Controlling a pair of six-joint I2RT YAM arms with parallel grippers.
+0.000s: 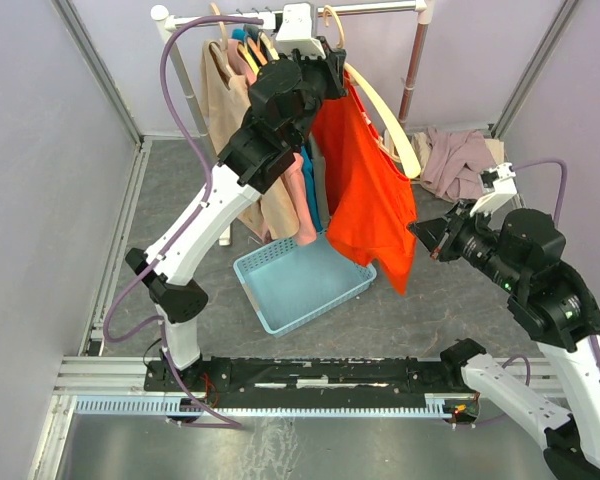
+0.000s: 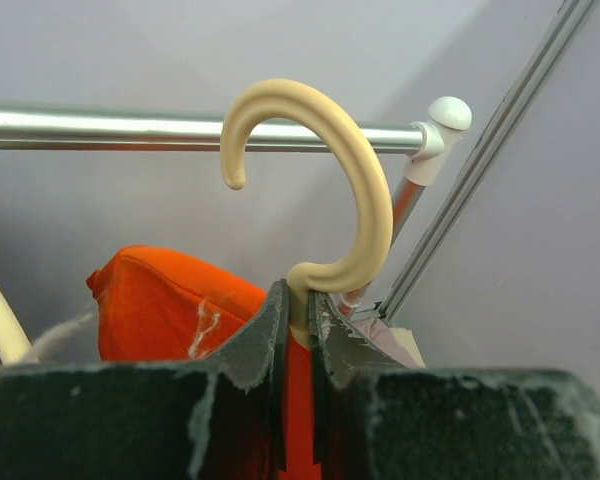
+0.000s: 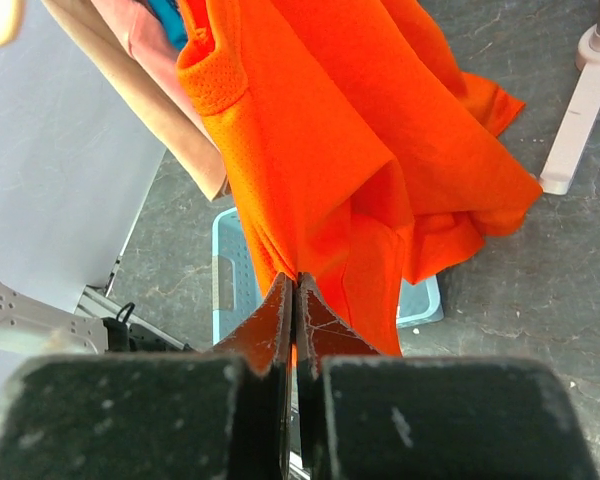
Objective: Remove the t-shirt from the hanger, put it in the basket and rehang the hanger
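I have the hanger [image 1: 388,128] by its neck: my left fingers [image 2: 268,335] pinch it just below the cream hook [image 2: 365,200], which sits up against the rail [image 2: 100,128]; I cannot tell whether it bears on it. The t-shirt [image 1: 365,190] is on the hanger, draped straight down from it, long axis near vertical, its hem well below the hanger and above the far corner of the blue basket [image 1: 290,290]. My right fingers [image 3: 272,318] are pressed together on the shirt's lower edge, a sliver of orange showing between them, so I judge a fold is caught. That arm is the nearer to the cloth. The hanger's bare arm slopes down toward my right side, so I would pull down and along that slope, away from the hanger.
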